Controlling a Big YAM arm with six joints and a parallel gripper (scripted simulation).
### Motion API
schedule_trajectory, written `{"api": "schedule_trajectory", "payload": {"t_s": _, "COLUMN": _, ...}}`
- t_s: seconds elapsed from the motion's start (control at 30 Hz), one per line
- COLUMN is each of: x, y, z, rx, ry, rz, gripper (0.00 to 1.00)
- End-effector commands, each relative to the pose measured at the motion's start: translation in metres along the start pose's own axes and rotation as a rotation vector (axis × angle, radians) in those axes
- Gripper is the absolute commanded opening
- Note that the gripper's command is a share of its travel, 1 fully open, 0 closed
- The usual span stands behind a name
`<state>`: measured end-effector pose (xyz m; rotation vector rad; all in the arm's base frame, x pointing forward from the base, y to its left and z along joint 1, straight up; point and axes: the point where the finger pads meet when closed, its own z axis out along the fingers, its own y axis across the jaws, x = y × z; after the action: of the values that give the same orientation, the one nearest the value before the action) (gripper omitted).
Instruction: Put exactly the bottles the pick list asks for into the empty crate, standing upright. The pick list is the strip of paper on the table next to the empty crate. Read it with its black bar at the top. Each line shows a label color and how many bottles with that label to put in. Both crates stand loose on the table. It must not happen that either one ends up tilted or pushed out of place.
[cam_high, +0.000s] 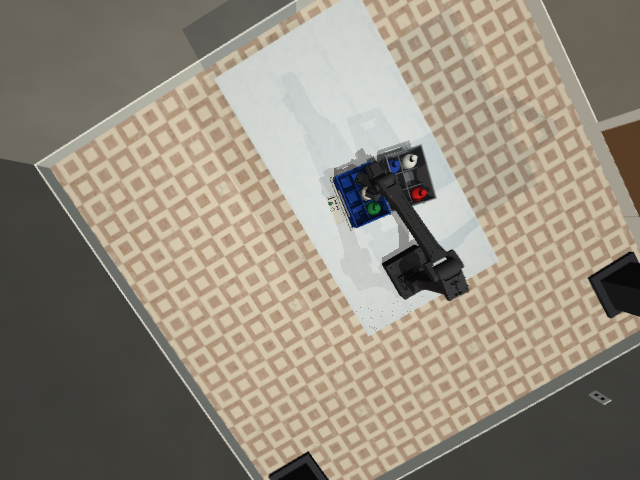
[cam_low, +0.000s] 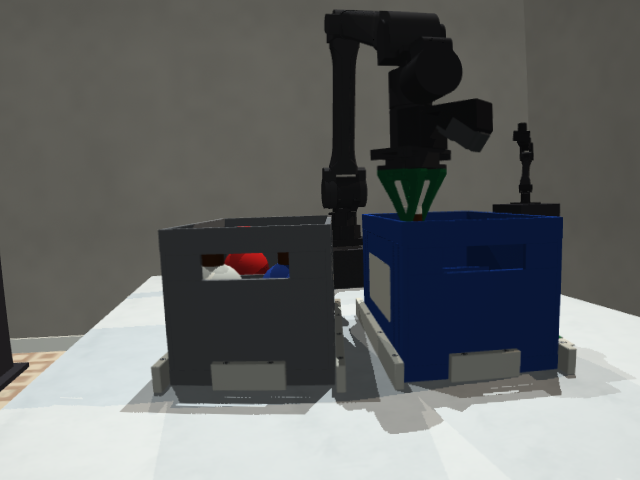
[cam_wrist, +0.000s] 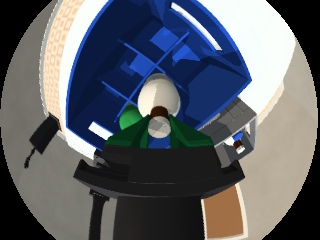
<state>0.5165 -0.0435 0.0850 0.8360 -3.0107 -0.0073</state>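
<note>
My gripper (cam_low: 415, 218) (cam_wrist: 159, 118) is shut on the neck of a white bottle (cam_high: 363, 194) (cam_wrist: 158, 95), which is upright inside the blue crate (cam_low: 480, 320) (cam_wrist: 239, 72). In the exterior view only its brown neck shows above the rim; whether its base touches the crate floor is hidden. A green bottle (cam_high: 374, 208) (cam_wrist: 130, 119) stands beside it in the same crate. The dark grey crate (cam_low: 248, 325) holds a red bottle (cam_high: 418, 194) (cam_low: 247, 261), a blue bottle (cam_high: 394, 165) (cam_low: 277, 272) and another white bottle (cam_high: 409, 160) (cam_low: 222, 273). The pick list (cam_high: 337, 212) is too small to read.
The two crates stand side by side with a narrow gap. Dividers (cam_wrist: 135, 92) split the blue crate, and several of its compartments hold no bottle. Pale low blocks (cam_low: 379, 343) lie along the crate bases. The arm (cam_high: 416, 222) reaches over from the table's far end.
</note>
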Motion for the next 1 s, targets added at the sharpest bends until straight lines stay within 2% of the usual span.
{"api": "schedule_trajectory", "payload": {"t_s": 0.0, "x": -0.026, "y": -0.012, "z": -0.041, "rx": 0.06, "ry": -0.085, "rz": 0.004, "gripper": 0.0}}
{"api": "schedule_trajectory", "payload": {"t_s": 0.17, "x": -0.028, "y": -0.013, "z": -0.032, "rx": 0.058, "ry": -0.082, "rz": 0.005, "gripper": 0.0}}
{"api": "schedule_trajectory", "payload": {"t_s": 0.37, "x": -0.028, "y": -0.014, "z": -0.031, "rx": 0.06, "ry": -0.086, "rz": 0.005, "gripper": 0.0}}
{"api": "schedule_trajectory", "payload": {"t_s": 0.47, "x": -0.024, "y": -0.011, "z": -0.022, "rx": 0.05, "ry": -0.071, "rz": 0.005, "gripper": 0.0}}
{"api": "schedule_trajectory", "payload": {"t_s": 0.63, "x": -0.026, "y": -0.012, "z": -0.03, "rx": 0.061, "ry": -0.087, "rz": 0.005, "gripper": 0.0}}
{"api": "schedule_trajectory", "payload": {"t_s": 0.8, "x": -0.022, "y": -0.01, "z": -0.015, "rx": 0.046, "ry": -0.065, "rz": 0.005, "gripper": 0.0}}
{"api": "schedule_trajectory", "payload": {"t_s": 0.97, "x": -0.025, "y": -0.012, "z": -0.022, "rx": 0.057, "ry": -0.082, "rz": 0.005, "gripper": 0.0}}
